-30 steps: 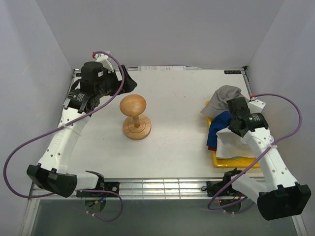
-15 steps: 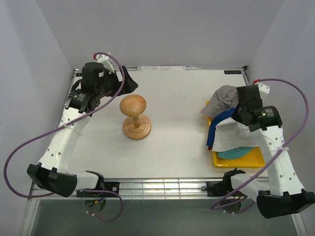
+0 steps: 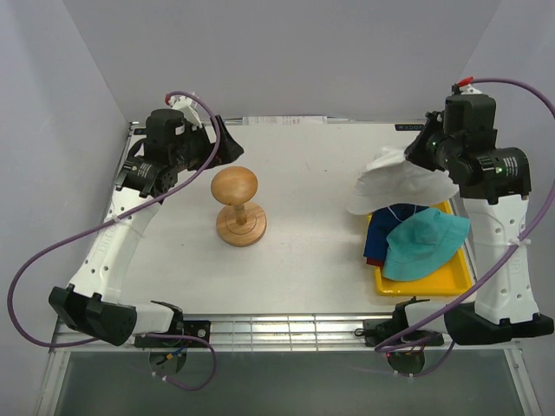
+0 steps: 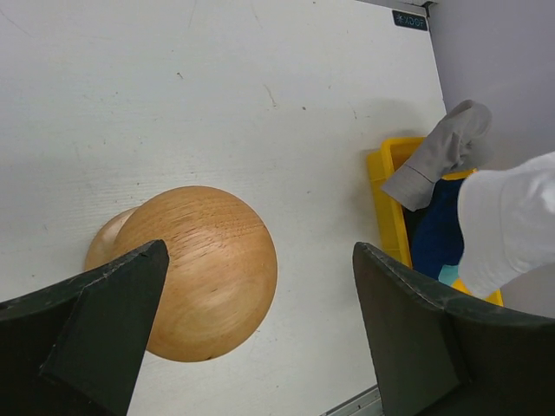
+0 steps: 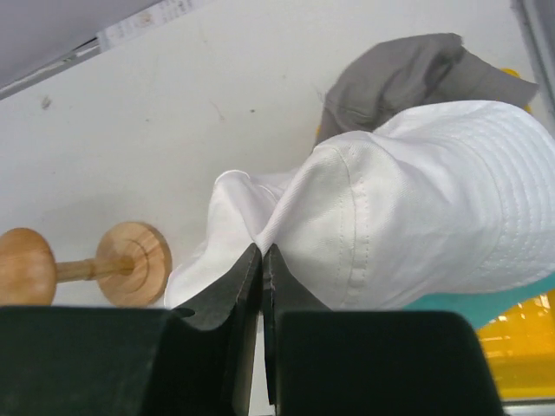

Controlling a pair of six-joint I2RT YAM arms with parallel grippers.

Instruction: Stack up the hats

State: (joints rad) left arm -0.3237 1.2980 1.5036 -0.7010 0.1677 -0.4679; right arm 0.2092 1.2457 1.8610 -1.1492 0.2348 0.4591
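One white hat (image 3: 401,178) pinched aloft by right end effector (image 5: 261,250); left end effector (image 4: 260,246) gaping above wooden stand (image 4: 208,264)

White table (image 3: 312,165), seen from above. A round-topped wooden stand (image 3: 236,186) stands upright left of centre. A flat yellow tray (image 3: 451,279) lies by the right edge, with a navy blue hat (image 3: 374,248) spilling over its left rim onto the table.

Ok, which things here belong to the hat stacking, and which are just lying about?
Job in hand:
- white hat, pinched in the right gripper
- teal hat
- navy hat
- grey hat
- wooden stand, bare

Just there:
- yellow tray, under the teal and navy hats
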